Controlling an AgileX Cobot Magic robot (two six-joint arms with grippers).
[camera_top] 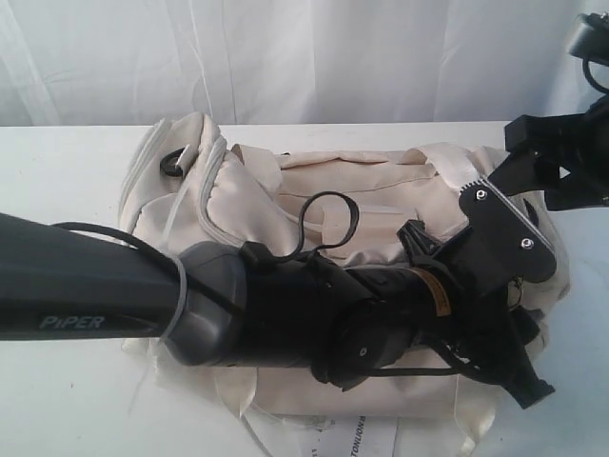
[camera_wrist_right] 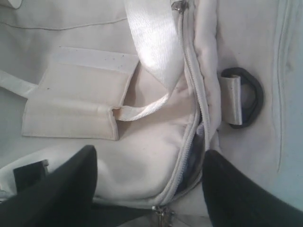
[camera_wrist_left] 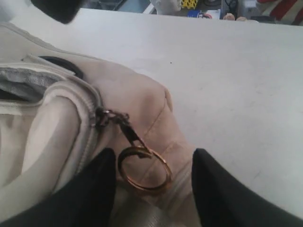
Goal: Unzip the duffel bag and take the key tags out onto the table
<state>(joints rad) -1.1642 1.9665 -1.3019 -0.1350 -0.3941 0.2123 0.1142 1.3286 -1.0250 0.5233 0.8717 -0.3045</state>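
Both the left gripper (camera_wrist_left: 154,158) and the right gripper (camera_wrist_right: 150,153) stand spread; the bag (camera_wrist_left: 137,94) seems soft (it will probably sag), so I would pinch its stiff pull ring (camera_wrist_left: 124,177).

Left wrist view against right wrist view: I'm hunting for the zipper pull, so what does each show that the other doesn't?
Only the left wrist view: the gold ring clipped to a zipper pull, lying between the fingers of the open left gripper, plus bare table. Only the right wrist view: the satin strap handle and a padded handle wrap. Both: the cream duffel bag and its grey zipper.
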